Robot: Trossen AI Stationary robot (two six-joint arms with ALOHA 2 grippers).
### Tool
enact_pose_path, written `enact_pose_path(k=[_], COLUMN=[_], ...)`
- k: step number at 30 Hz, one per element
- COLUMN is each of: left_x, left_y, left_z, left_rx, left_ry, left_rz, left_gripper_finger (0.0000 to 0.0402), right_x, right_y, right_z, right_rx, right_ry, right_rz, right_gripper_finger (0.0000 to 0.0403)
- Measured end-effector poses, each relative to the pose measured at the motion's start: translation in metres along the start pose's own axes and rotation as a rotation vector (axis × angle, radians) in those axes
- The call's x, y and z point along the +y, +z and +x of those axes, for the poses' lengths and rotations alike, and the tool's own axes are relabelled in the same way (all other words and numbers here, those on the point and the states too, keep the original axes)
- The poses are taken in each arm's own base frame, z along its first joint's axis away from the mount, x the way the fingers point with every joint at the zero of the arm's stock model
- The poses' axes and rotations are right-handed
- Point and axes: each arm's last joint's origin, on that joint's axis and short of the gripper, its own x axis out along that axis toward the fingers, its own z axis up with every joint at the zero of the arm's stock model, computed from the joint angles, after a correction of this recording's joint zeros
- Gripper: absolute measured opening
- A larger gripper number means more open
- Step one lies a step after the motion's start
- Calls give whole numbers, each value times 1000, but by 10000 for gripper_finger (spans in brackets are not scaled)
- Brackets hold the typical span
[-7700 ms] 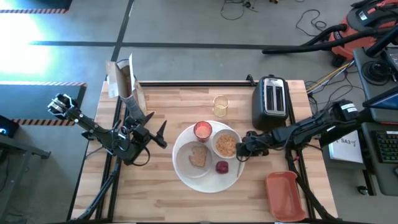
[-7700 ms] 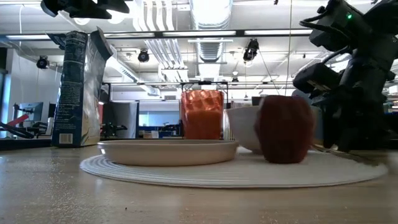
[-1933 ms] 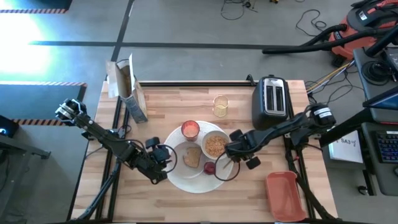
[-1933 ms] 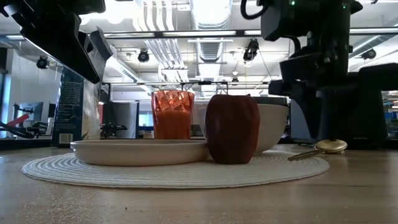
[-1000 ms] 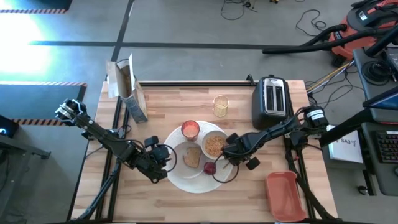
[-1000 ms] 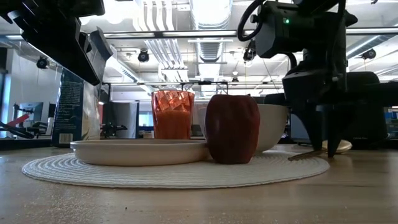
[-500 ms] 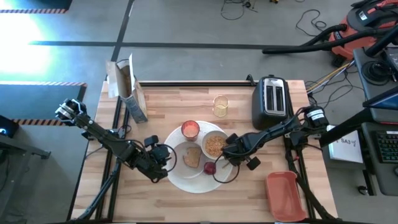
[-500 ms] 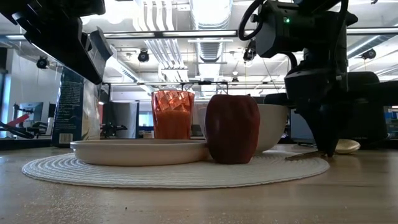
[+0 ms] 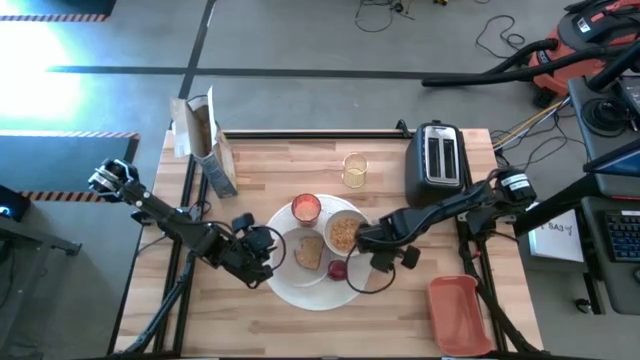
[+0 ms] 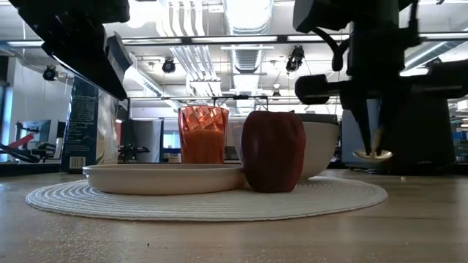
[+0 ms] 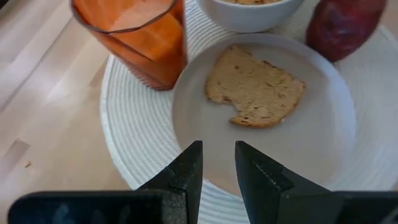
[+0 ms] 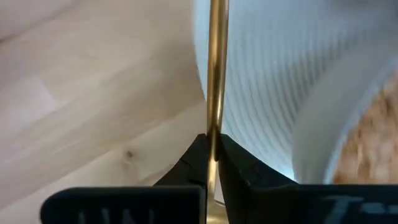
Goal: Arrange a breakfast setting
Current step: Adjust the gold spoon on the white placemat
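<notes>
Right hand (image 12: 211, 155) pinches the gold spoon (image 12: 216, 68) by its handle, lifted clear of the tabletop (image 9: 440, 235) at the large plate's (image 9: 300, 295) 3 o'clock rim. Keep it level, lower gently beside the bowl (image 9: 345, 233). Left hand (image 11: 217, 168), fingers slightly apart and empty, waits at 9 o'clock.

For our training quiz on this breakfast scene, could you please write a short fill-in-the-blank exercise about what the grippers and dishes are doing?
1. The right gripper is shut on the gold ____.
2. In the low view, the gold spoon hangs ____ the table, not resting on it.
3. The brown toast slice lies on the smaller white ____.
4. The left gripper holds ____.

Missing words: spoon; above; plate; nothing
</notes>
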Motion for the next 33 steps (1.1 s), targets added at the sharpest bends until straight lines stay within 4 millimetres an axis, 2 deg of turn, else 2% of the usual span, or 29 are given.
enact_pose_path(k=[11,25,33], left_x=[13,22,25], left_y=[7,14,15], left_z=[4,2,-3], left_rx=[2,-15,-24], left_ry=[64,77,68], left_rz=[-28,-59,-50], left_gripper_finger=[77,77,77], right_x=[-6,-23,-23], right_y=[-1,-21,-22], right_z=[11,11,18], right_rx=[76,67,28], right_ry=[-1,-25,4], right_rz=[-339,-321,-271], right_gripper_finger=[16,17,18])
